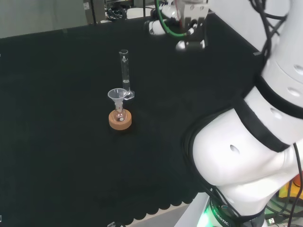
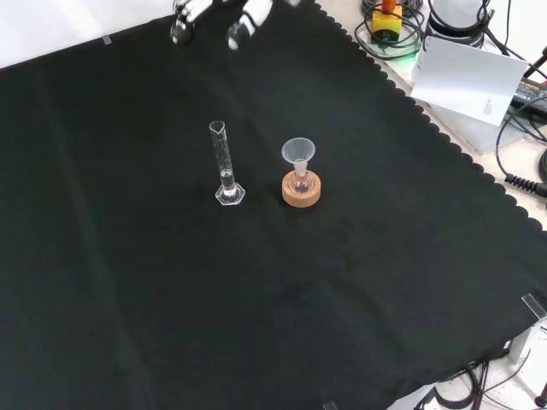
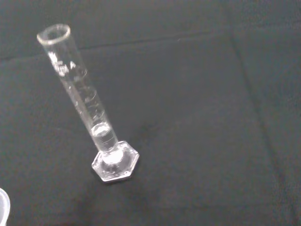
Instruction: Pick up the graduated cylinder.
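In the head view, the nearest thing on the black tabletop [image 1: 57, 156] is a cork ring [image 1: 120, 119] that carries a small round flask [image 1: 120, 114] with a clear funnel [image 1: 116, 94] in its neck. Just behind it, close but apart, the graduated cylinder [image 1: 125, 71] stands upright on its six-sided foot [image 3: 115, 162]. In the front view the cylinder is beside the flask, on its left. It seems to hold a little clear liquid near the bottom, but this is hard to tell.

Farther away, near the far edge of the cloth, the robot hand [image 1: 187, 28] hangs above the tabletop, well apart from the cylinder and holding nothing. Its fingers [image 2: 181, 26] point downward and look relaxed, not closed.

I judge the cylinder to be light, stiff, smooth and breakable, and because it is tall and thin it can tip easily. The best place to hold seems the tube [image 3: 82, 92] around its middle, with fingers on one side and thumb on the other, away from the funnel.
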You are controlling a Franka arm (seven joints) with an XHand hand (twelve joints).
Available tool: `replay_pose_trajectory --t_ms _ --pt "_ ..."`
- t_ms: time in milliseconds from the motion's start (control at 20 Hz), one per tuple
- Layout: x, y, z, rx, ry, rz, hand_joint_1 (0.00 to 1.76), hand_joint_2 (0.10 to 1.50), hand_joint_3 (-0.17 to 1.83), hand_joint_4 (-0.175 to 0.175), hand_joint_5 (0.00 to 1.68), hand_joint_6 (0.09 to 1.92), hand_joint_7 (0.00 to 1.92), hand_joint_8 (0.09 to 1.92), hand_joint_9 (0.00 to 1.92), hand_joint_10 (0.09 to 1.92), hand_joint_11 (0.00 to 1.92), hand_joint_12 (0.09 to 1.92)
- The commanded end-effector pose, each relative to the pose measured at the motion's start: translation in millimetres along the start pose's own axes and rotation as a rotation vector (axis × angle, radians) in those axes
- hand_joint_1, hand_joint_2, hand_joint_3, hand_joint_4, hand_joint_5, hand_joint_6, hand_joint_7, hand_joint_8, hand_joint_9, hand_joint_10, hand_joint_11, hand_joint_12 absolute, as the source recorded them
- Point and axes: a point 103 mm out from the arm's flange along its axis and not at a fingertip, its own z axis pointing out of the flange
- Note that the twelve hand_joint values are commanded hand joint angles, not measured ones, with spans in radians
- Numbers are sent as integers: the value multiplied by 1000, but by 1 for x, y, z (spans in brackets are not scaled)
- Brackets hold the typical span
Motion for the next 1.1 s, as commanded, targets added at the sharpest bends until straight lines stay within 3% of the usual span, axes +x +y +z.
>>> replay_pose_trajectory --t_ms 50,200,450,850,1100 --pt "16 42 38 -47 66 -97 256 1223 14 -28 320 87 174 578 589 138 152 1355" --pt "19 45 50 -37 65 -119 297 1199 3 -28 323 87 175 582 571 192 160 1352" --pt "20 46 67 -43 77 -156 331 1177 -10 -28 327 87 175 595 455 512 175 1358" --pt "13 49 96 -24 150 -184 419 1126 -38 -31 342 87 210 612 478 577 218 1358" --pt "8 48 102 -81 247 -233 456 1109 -52 -41 400 87 356 668 560 601 260 1352"
